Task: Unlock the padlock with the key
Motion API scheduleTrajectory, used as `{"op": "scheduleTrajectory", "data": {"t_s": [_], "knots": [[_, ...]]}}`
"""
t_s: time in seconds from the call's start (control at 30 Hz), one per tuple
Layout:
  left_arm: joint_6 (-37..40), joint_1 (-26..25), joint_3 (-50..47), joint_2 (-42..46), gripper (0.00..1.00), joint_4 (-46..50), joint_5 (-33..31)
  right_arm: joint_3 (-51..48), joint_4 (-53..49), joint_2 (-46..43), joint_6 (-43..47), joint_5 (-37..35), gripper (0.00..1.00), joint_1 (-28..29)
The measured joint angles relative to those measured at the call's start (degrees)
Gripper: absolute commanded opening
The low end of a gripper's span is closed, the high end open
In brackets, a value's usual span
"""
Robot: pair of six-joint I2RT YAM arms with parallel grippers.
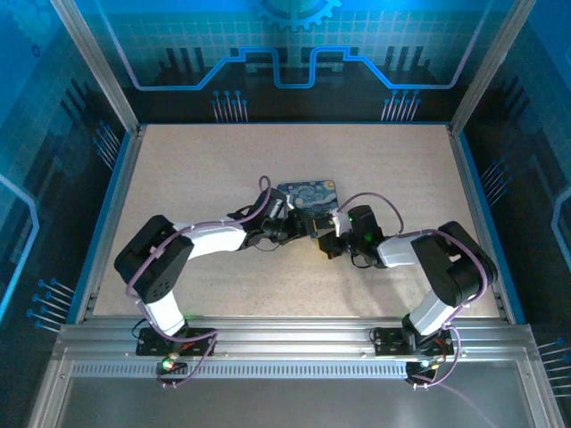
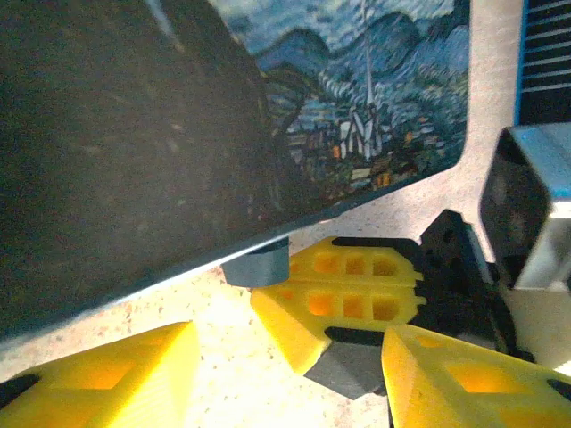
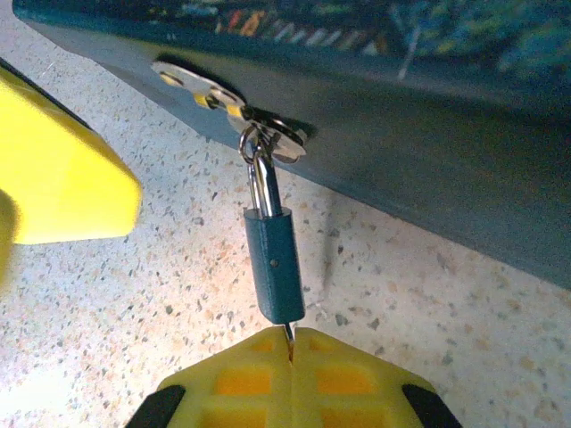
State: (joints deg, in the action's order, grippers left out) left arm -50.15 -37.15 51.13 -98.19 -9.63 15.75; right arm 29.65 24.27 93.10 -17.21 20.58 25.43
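Note:
The padlock (image 3: 275, 263), a small blue-grey body on a thin silvery shackle, hangs from the hasp ring on the front wall of the blue painted tin (image 3: 428, 134). My right gripper (image 3: 292, 343) is shut on the key (image 3: 288, 334), a thin dark sliver whose tip enters the padlock's lower end. In the left wrist view the padlock (image 2: 257, 266) lies below the tin's edge, touching the right gripper's fingers (image 2: 343, 294). My left gripper (image 2: 287, 334) stands open just short of them, holding nothing. From above, both grippers (image 1: 290, 225) (image 1: 326, 236) meet at the tin (image 1: 308, 196).
A metal hasp plate (image 3: 192, 80) sits on the tin's wall above the padlock. One yellow finger of the left gripper (image 3: 53, 178) lies left of the padlock. The speckled table (image 1: 196, 169) has blue rails on both sides and open room around the tin.

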Motion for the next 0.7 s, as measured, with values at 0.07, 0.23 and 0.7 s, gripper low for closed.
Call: {"op": "scheduleTrajectory", "data": {"t_s": [0.07, 0.23, 0.7], "knots": [[-1.9, 0.3, -2.2, 1.5, 0.57, -2.0, -0.4, 0.9, -3.0, -1.4, -1.0, 0.4, 0.0, 0.0], [-7.0, 0.3, -6.0, 1.7, 0.57, -7.3, -0.9, 4.6, -10.3, -2.9, -4.3, 2.6, 0.0, 0.0], [-16.0, 0.3, -8.3, -2.5, 0.56, -18.9, -1.1, 7.2, -17.5, -3.2, -14.8, 5.7, 0.0, 0.0]]}}
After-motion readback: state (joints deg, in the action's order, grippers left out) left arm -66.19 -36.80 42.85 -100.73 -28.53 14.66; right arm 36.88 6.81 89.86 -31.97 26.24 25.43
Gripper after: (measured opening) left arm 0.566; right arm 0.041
